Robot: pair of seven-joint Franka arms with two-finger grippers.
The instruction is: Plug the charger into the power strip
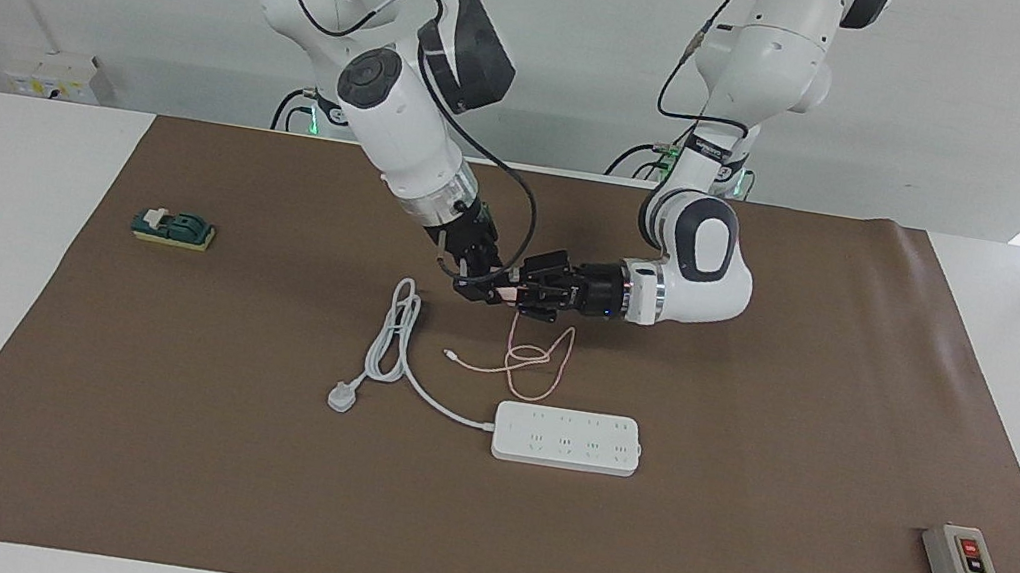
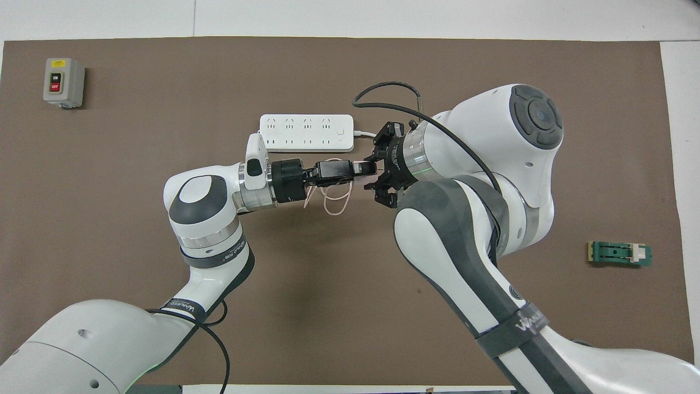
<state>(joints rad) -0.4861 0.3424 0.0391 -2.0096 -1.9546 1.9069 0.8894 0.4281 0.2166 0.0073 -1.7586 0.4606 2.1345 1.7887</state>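
The pink charger (image 1: 503,295) hangs in the air between the two grippers, over the mat nearer to the robots than the power strip (image 1: 566,439). My left gripper (image 1: 529,293) lies level and is shut on the charger (image 2: 361,167). My right gripper (image 1: 482,284) comes down slantwise and meets the charger from the right arm's side. The thin pink cable (image 1: 527,362) drops from the charger and loops on the mat. The white power strip (image 2: 306,133) lies flat with its sockets up. In the overhead view the left gripper (image 2: 353,169) and the right gripper (image 2: 376,176) nearly touch.
The strip's thick white cord (image 1: 392,330) curls toward the right arm's end and stops at a white plug (image 1: 341,396). A grey button box (image 1: 963,568) sits at the left arm's end. A green knife switch (image 1: 173,228) sits at the right arm's end.
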